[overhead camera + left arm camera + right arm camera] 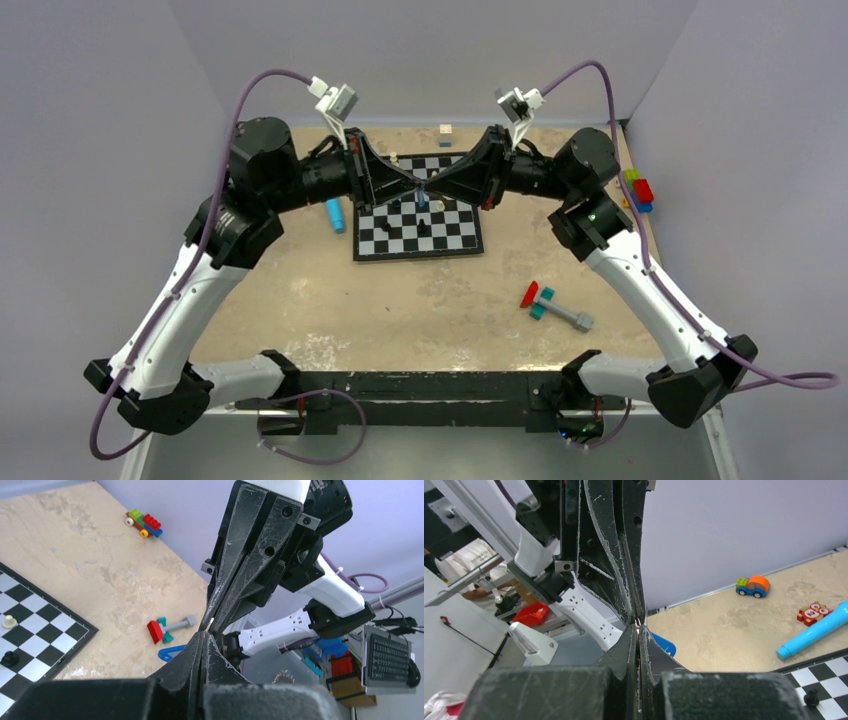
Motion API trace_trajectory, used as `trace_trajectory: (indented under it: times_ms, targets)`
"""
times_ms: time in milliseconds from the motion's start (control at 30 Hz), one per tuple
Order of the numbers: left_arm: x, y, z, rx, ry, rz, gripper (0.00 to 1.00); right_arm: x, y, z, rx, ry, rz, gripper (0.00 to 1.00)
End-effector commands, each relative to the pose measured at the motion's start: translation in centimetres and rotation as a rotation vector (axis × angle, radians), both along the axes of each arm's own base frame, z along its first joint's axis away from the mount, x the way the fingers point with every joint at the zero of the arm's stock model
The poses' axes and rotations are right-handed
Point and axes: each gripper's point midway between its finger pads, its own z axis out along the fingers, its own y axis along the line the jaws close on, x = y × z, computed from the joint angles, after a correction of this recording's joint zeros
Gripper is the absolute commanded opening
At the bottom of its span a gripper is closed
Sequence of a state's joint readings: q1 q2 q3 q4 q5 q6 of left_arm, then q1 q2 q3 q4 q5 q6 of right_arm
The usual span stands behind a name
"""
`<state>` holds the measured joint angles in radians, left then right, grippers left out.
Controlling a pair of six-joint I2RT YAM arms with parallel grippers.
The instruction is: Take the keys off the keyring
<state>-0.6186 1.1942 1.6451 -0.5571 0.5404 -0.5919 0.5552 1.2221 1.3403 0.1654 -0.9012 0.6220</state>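
Note:
My left gripper [417, 186] and right gripper [429, 186] meet tip to tip in the air above the chessboard [460, 238]. Both are shut. A thin silvery sliver of the keyring [637, 622] shows between the touching tips, and also in the left wrist view [210, 624]. The key [422, 201] hangs just below the tips; its blue head shows beside my left fingers [171, 653] and behind my right fingers [664, 644]. Its blade is hidden. In the wrist views my left gripper [204, 633] and right gripper [638, 631] each face the other's closed fingers.
Chess pieces [424, 228] stand on the board below the tips. A light-blue cylinder [335, 214] lies left of the board. A red-teal-grey toy [555, 305] lies at the front right. Coloured bricks [638, 190] sit at the right edge, and a small block [445, 131] at the back.

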Motion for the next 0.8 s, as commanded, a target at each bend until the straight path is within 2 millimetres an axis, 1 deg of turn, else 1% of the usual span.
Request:
trace_trajectory:
  times_ms: [0,233,600,767]
  targets:
    - [1.5,-0.1,2.2,-0.128,-0.005,0.11,0.0,-1.2,-0.3,4.5,0.151,-0.069,0.019,0.0]
    - [2.0,0.5,2.5,-0.165,-0.004,0.204,0.0,-0.9,-0.2,5.6,0.226,-0.036,0.031,0.0]
    - [3.5,1.7,2.6,-0.204,0.016,0.388,0.0,0.0,0.2,7.6,0.375,0.046,0.085,0.0]
    - [3.7,1.8,3.0,-0.21,0.008,0.411,0.0,0.3,0.3,8.2,0.413,0.065,0.114,0.0]
